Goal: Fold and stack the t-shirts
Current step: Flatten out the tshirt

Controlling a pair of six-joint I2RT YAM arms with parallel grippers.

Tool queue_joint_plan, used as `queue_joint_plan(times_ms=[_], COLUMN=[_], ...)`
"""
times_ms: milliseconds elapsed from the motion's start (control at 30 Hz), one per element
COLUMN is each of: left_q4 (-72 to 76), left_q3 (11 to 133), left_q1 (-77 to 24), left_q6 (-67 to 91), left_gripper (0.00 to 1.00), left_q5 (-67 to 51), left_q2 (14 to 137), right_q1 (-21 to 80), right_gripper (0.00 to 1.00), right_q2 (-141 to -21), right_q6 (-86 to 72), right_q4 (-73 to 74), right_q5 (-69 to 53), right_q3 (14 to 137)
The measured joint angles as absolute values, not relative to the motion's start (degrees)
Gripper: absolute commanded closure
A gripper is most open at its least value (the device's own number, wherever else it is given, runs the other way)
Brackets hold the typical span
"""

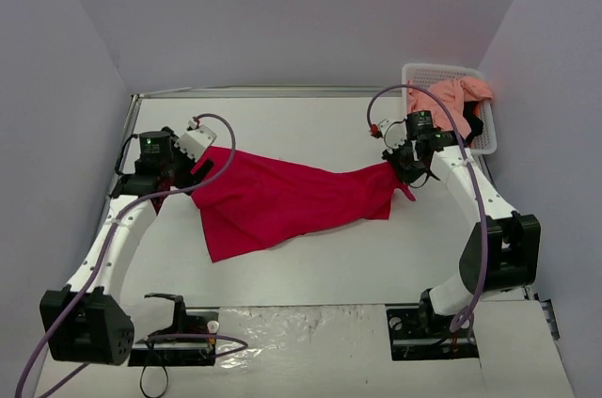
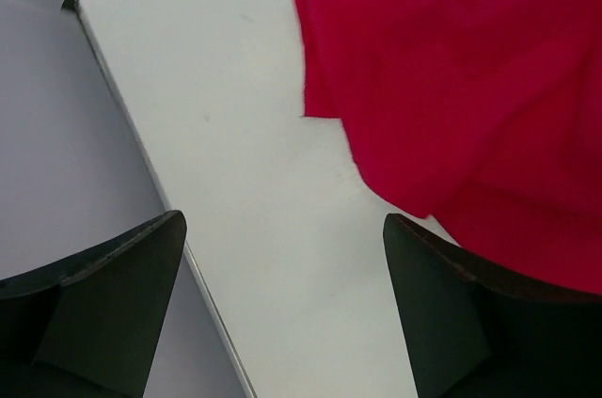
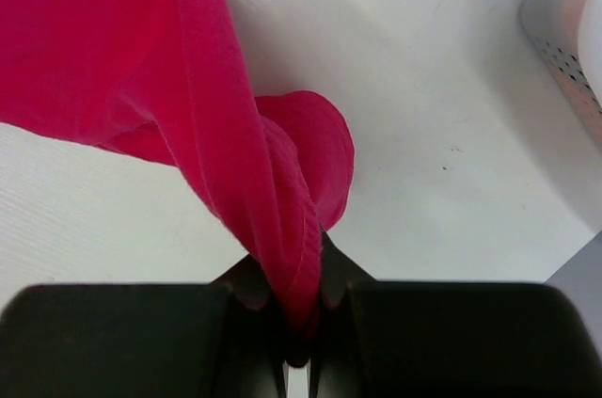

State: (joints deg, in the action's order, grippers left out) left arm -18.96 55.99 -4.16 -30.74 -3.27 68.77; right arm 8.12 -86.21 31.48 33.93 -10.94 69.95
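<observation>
The crimson red t-shirt [image 1: 282, 200] lies stretched across the middle of the table. My right gripper [image 1: 403, 170] is shut on its right end, and the cloth is bunched between the jaws in the right wrist view [image 3: 287, 271]. My left gripper [image 1: 179, 177] is at the shirt's left corner. The left wrist view shows it open [image 2: 284, 219], with bare table between the fingers and the red shirt [image 2: 470, 87] beside its right finger. The salmon pink t-shirt [image 1: 456, 97] and a bit of black garment [image 1: 473, 125] lie in the basket.
The white lattice basket [image 1: 423, 71] stands at the back right corner, just behind my right gripper; its wall also shows in the right wrist view [image 3: 555, 31]. The table's left edge and side wall [image 2: 56, 135] run close by my left gripper.
</observation>
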Motion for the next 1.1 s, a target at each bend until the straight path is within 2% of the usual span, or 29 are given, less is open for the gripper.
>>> queue_joint_plan(times_ms=[133, 300, 467, 733, 1100], left_q4=[-28.2, -39.1, -46.3, -48.1, -41.6], left_q3=[54.9, 51.4, 50.2, 46.5, 42.6], left_q1=[-8.9, -15.8, -17.8, -20.9, -24.2], left_q6=[-37.3, -43.2, -46.2, -47.6, -44.3], left_gripper=[0.26, 0.26, 0.23, 0.24, 0.26], left_q5=[-12.3, -18.3, -21.1, -20.8, -17.5], left_q2=[61.7, 61.1, 62.4, 67.2, 75.5], right_q1=[7.8, 7.8, 7.8, 7.8, 7.8], right_gripper=[1.00, 1.00, 1.00, 1.00, 1.00], right_q2=[-88.8, -91.2, -92.6, -92.8, -92.8], right_q6=[30.8, 29.2, 27.6, 26.1, 25.6], right_q4=[32.9, 31.2, 29.6, 28.4, 27.7], right_q5=[-12.2, -13.6, -14.5, -14.6, -14.6], right_q3=[70.0, 70.0, 69.9, 69.5, 68.4])
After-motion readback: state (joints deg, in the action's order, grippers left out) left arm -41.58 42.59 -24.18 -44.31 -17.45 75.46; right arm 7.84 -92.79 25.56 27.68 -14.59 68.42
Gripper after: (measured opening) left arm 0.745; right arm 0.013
